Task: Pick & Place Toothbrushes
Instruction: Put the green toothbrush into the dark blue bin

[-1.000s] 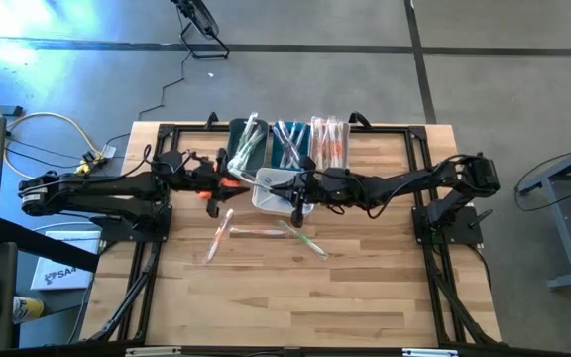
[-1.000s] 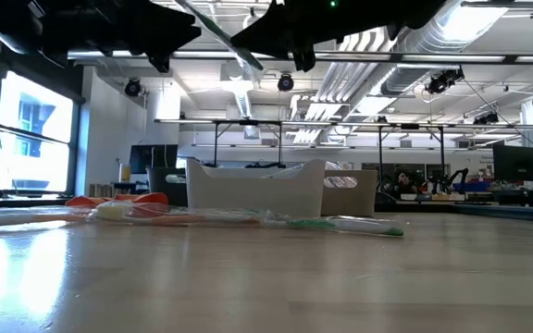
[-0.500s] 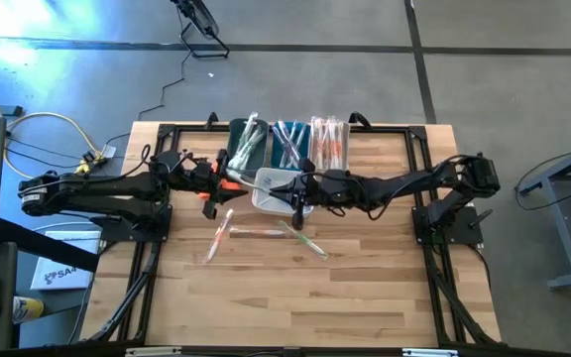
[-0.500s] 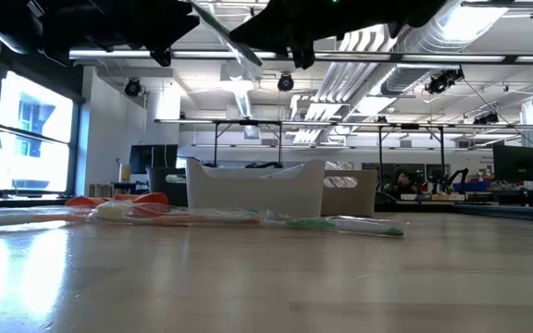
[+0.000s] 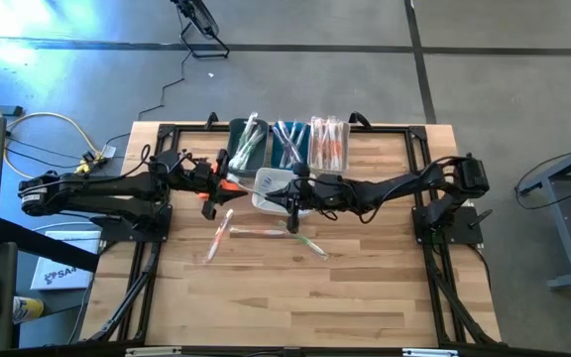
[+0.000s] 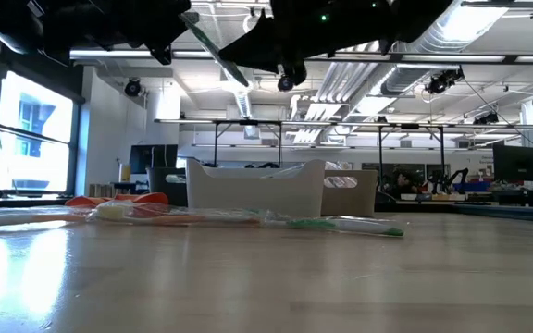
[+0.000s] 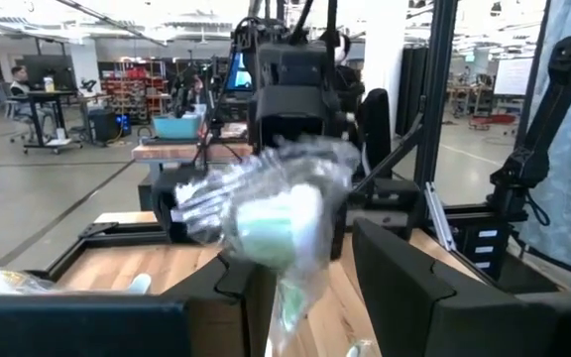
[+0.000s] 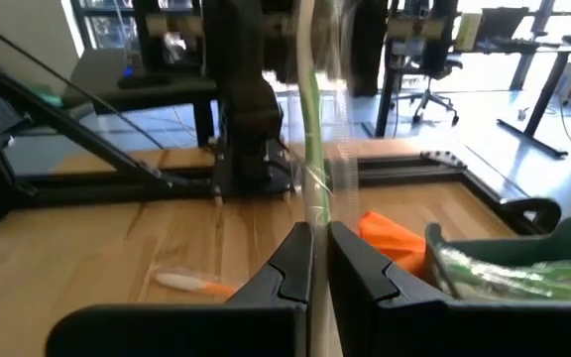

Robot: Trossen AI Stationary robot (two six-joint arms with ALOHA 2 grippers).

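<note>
One green toothbrush (image 8: 311, 119) in a clear wrapper hangs in the air between both grippers, above a white bin (image 5: 271, 188). My right gripper (image 8: 320, 263), also (image 5: 290, 195), is shut on it. My left gripper (image 7: 315, 263), also (image 5: 228, 185), stands open, and the toothbrush's other end (image 7: 271, 213) lies between its fingers. In the low view the toothbrush (image 6: 216, 46) slants high over the table. Three more toothbrushes (image 5: 218, 236), (image 5: 256, 232), (image 5: 305, 239) lie flat on the wood. My right gripper pinches the wrapped toothbrush (image 8: 315, 213) between its two fingers, at the end nearer the table's right. The fingers come about level from the right. The toothbrush is lifted clear and reaches on toward the left gripper. My left gripper: whether its fingers touch the wrapper (image 7: 290, 288), I cannot tell.
Three bins stand along the far edge, with green (image 5: 248, 144), blue (image 5: 287, 144) and orange-pink (image 5: 327, 142) toothbrushes. An orange cloth (image 8: 395, 233) lies by the white bin (image 6: 255, 190). Black frame rails (image 5: 424, 213) run along both table sides. Bare wood lies toward the near edge.
My right arm has leaned a little toward the table's left, and the toothbrush in it has sunk slightly in the low view. Both grippers keep the same gap.
</note>
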